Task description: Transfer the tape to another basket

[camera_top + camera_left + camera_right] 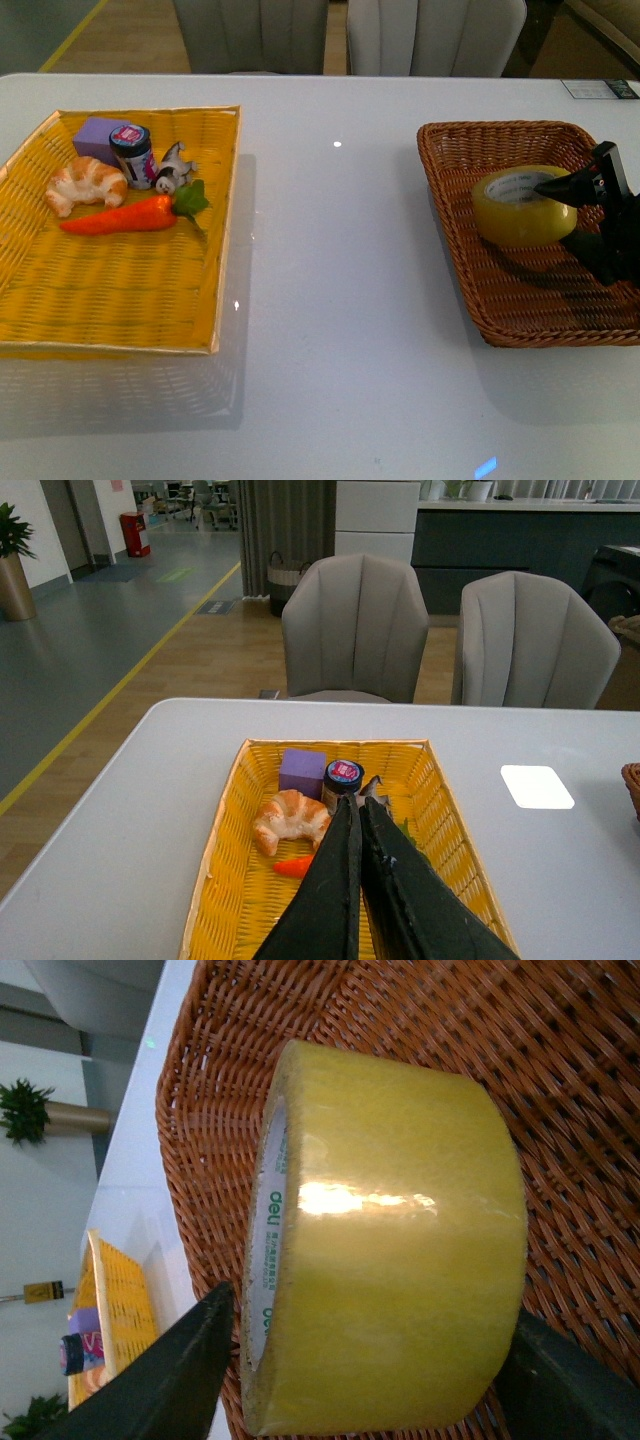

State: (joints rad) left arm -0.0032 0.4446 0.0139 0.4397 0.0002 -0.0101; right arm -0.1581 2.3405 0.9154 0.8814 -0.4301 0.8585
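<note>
1. So, my right hand [552,212] is over on the right with its fingers spread and the tape [505,218] between them. One finger is by the white-core face and the other by the opposite flat face. In the right wrist view they look right up against the roll, but I honestly can't tell if I'm squeezing it or just bracketing it.
2. The tape is inside the brown basket [432,170], in its far half, tipped so the core opening faces up and a bit left.
3. Handling guess: it's a fat, full roll, so stiff, a bit hefty and not fragile. The outer wrap is glossy (there's a glare patch on it), so I reckon it's slippery there.
4. Where to hold: across the width, flat face to flat face, the way my fingers are lined up now. Those faces give something square to press on. Pinching the curved glossy band would probably let it roll out.
5. My left hand [358,805] has its fingers pressed together and holds nothing. It's held up short of the yellow tray [120,300] on the left of the worktop [330,300].
</note>
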